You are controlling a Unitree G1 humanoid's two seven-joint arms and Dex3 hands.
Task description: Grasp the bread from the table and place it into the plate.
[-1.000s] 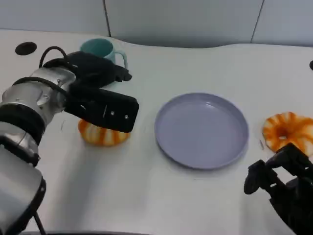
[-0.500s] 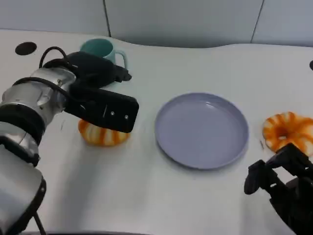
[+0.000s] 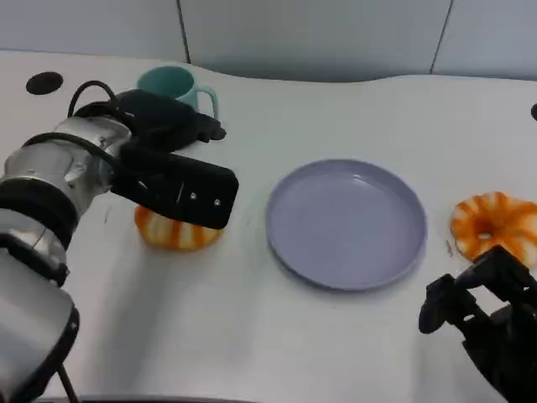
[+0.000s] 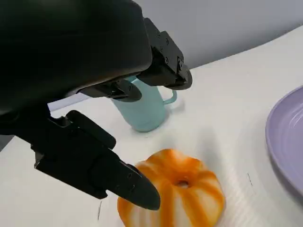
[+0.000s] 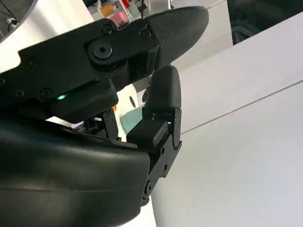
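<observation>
An orange, ring-shaped bread point(image 3: 178, 233) lies on the white table, left of the lilac plate point(image 3: 346, 222). My left hand point(image 3: 164, 159) hovers just above it with fingers spread, holding nothing. In the left wrist view the bread point(image 4: 182, 194) sits below the gap between a lower finger point(image 4: 118, 175) and the upper fingers, its left edge partly hidden by the lower finger's tip. The plate has nothing in it. A second orange bread point(image 3: 493, 222) lies to the plate's right. My right hand point(image 3: 487, 315) stays low near the front right edge, just in front of that bread, holding nothing.
A teal mug point(image 3: 172, 84) stands behind my left hand, close to its fingers; in the left wrist view the mug point(image 4: 142, 106) is just beyond the bread. The plate's rim point(image 4: 286, 127) is a short way off. A dark round hole point(image 3: 44, 82) marks the table's far left.
</observation>
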